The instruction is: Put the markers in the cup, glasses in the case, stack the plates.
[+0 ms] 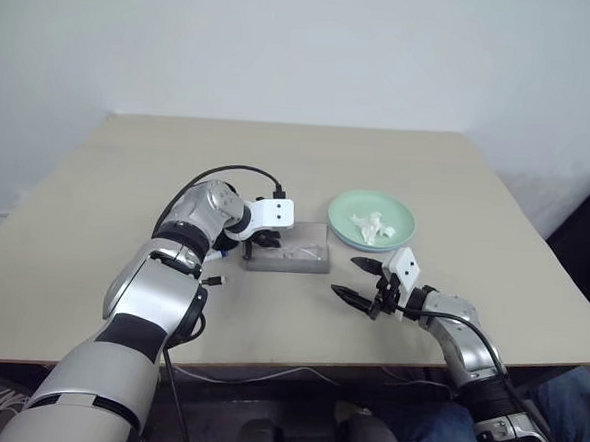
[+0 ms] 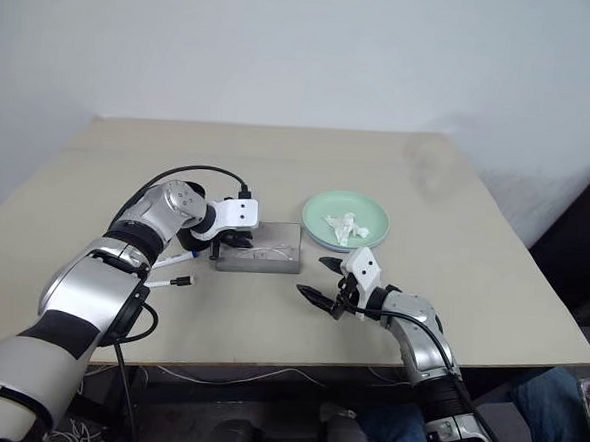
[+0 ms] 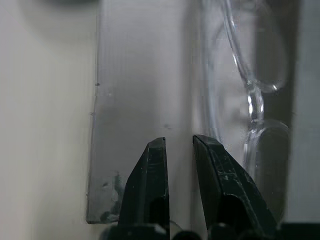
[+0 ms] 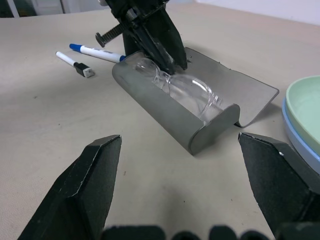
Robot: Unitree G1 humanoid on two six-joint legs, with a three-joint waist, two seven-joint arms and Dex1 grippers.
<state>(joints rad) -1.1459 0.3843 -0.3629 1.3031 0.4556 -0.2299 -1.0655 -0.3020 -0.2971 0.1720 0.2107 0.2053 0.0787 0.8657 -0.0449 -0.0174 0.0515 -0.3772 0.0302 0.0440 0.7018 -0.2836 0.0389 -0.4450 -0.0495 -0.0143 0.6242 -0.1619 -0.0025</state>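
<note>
The left hand (image 4: 160, 47) is seen at the open case (image 4: 200, 127), its fingers (image 3: 150, 190) nearly together with a narrow gap and nothing clamped between them. The glasses (image 4: 185, 92) lie inside the case, just beside those fingertips. Two markers (image 4: 95, 52) lie on the surface (image 1: 378, 166) just to the left of the left hand's fingers. The right hand (image 1: 356, 282) is held wide apart, empty, near the case's front. The plates (image 1: 371, 221) are stacked beyond the right hand, a tissue (image 1: 371, 227) on top. No writing can be read.
</note>
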